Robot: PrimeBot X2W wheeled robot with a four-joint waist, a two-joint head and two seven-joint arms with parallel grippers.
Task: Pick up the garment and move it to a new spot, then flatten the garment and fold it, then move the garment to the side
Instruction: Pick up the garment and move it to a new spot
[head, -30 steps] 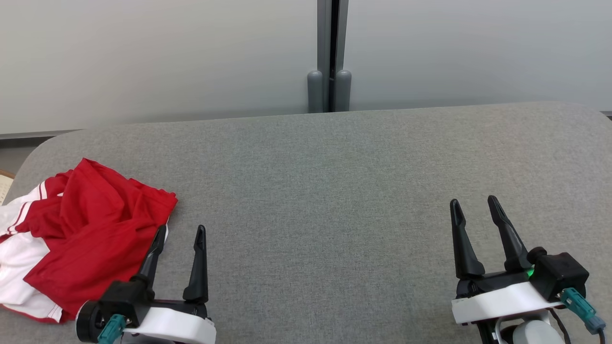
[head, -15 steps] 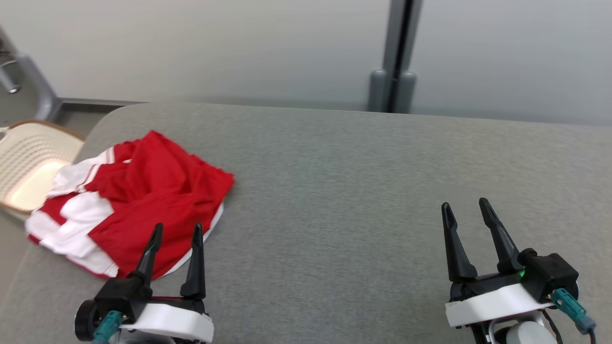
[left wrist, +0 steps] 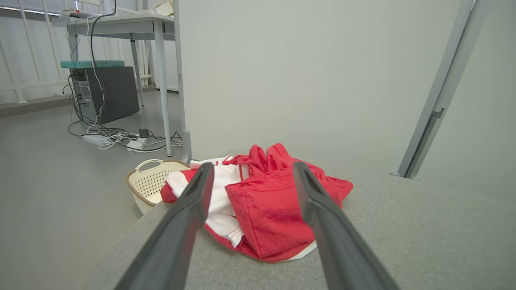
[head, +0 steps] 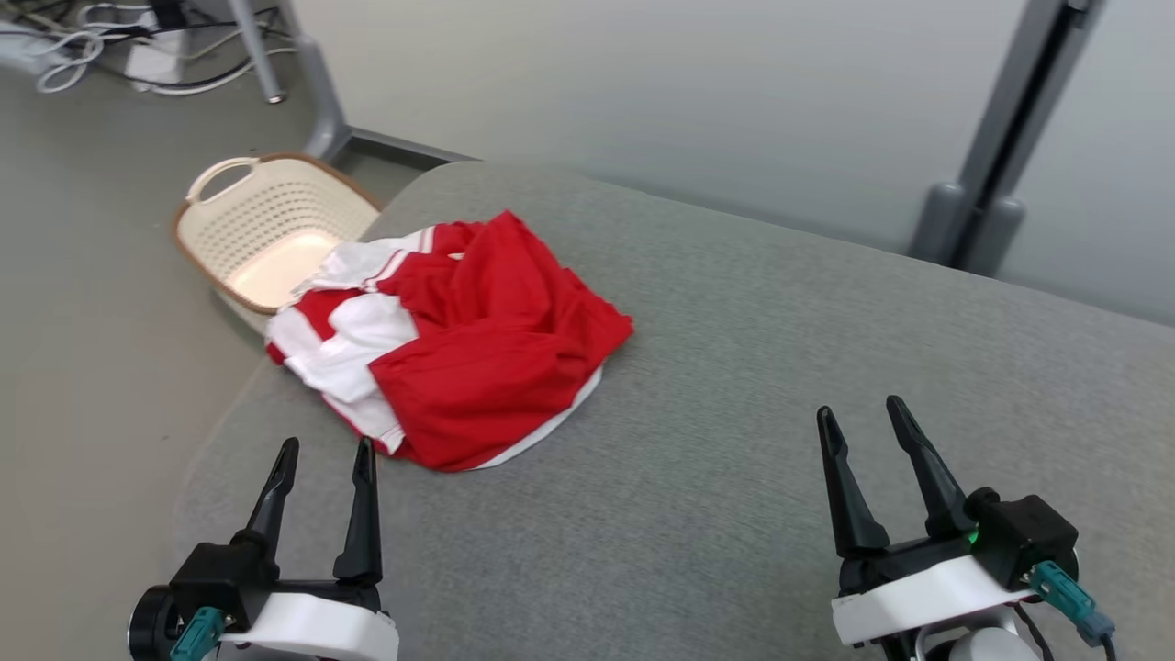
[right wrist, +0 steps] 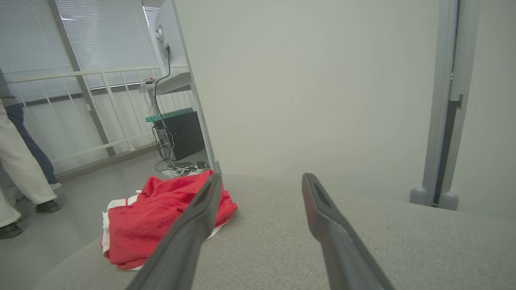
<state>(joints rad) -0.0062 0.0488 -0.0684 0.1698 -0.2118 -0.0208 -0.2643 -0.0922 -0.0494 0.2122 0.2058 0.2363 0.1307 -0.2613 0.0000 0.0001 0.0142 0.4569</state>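
Red-and-white garment (head: 468,340) lies crumpled at the left end of the table (head: 734,367), untouched.
Head view: it's beside the laundry basket (head: 266,207). The left gripper (head: 327,445) is near it, the right gripper (head: 859,408) well apart, both spread wide and empty. Left wrist view: garment dead ahead. Right wrist view: garment off left, weave blurry, probably thin mesh. Likely light, soft and floppy; pinch a raised red fold.

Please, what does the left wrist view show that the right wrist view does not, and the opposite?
Left wrist view's own: a cream basket on the floor beside the grey table. Right wrist view's own: a person's legs and shoes at the far left. Shared: the crumpled red and white garment on that table, and a dark computer tower with cables behind.
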